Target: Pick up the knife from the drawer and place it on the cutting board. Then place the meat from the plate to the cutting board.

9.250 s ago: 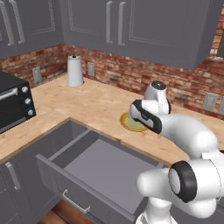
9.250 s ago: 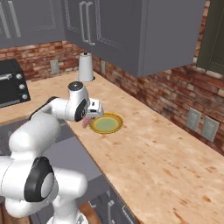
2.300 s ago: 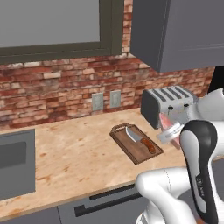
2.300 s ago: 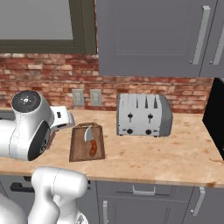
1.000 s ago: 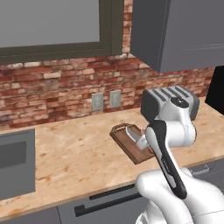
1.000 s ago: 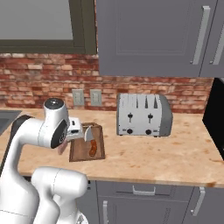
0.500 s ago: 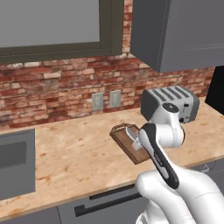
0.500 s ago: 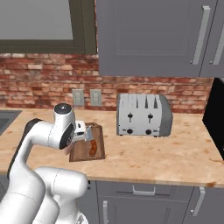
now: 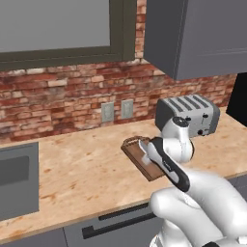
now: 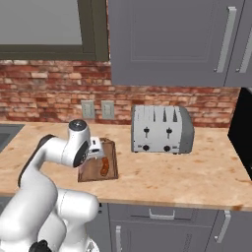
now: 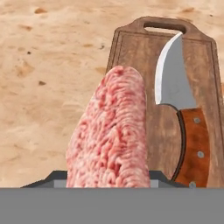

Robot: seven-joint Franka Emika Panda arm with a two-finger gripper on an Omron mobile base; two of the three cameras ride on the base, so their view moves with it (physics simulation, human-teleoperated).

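1. Gripper (image 11: 107,183) pinches the meat (image 11: 109,135) above the cutting board (image 11: 144,87).
2. Knife (image 11: 183,118) lies on the board.
3. Wooden counter (image 10: 197,177), toaster (image 10: 161,129), brick wall (image 10: 44,93).

Meat (image 11: 111,135) cut off at its lower end by the hand view's bottom band, covering the claw's fingertips and the near left part of the cutting board (image 11: 140,57). Knife (image 11: 181,109) handle end clipped there too. In the left base view, board (image 9: 140,159) partly behind the arm, knife blade (image 9: 144,144) barely showing. Toaster (image 9: 190,111) partly masked by the wrist.
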